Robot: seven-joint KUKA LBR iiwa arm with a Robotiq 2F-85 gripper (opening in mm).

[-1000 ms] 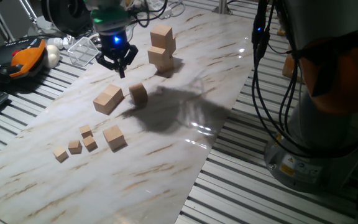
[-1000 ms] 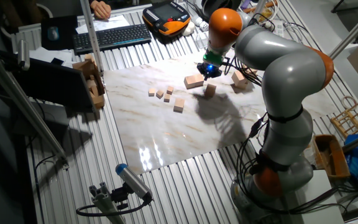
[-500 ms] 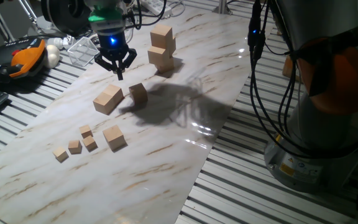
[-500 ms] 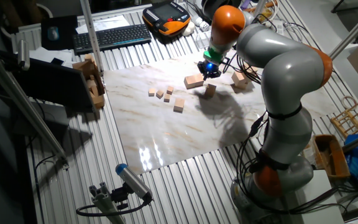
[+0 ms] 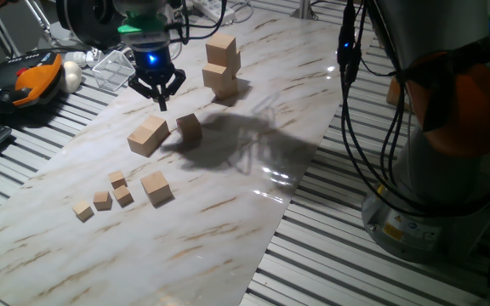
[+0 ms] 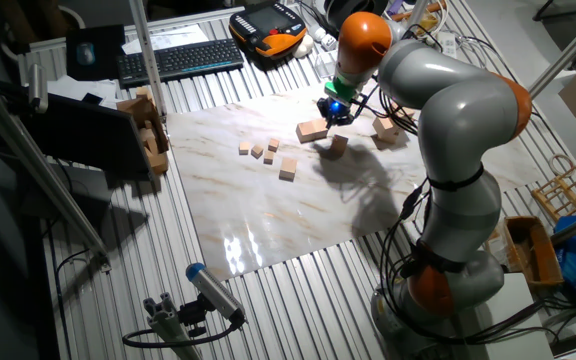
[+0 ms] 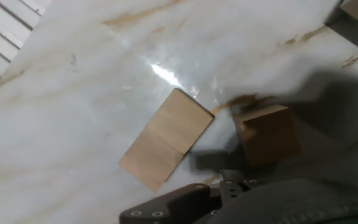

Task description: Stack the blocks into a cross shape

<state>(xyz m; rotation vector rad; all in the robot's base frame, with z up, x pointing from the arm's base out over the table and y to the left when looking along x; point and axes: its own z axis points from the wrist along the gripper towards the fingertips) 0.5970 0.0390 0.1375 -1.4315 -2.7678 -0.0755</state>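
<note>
Wooden blocks: two plain tan wooden cubes (image 5: 148, 134) and (image 5: 189, 127) lie close together on the white marbled board (image 5: 253, 102); a third (image 5: 156, 188) sits nearer the camera.
Started stack: tan cubes piled (image 5: 221, 68) at the far end.
Black two-finger gripper (image 5: 158, 87): hovers above the pair, fingers shut, holding nothing.
Risk: descending between neighbours could nudge either cube askew.
Tiny cubes (image 5: 109, 195): possible mistaken pick.
</note>
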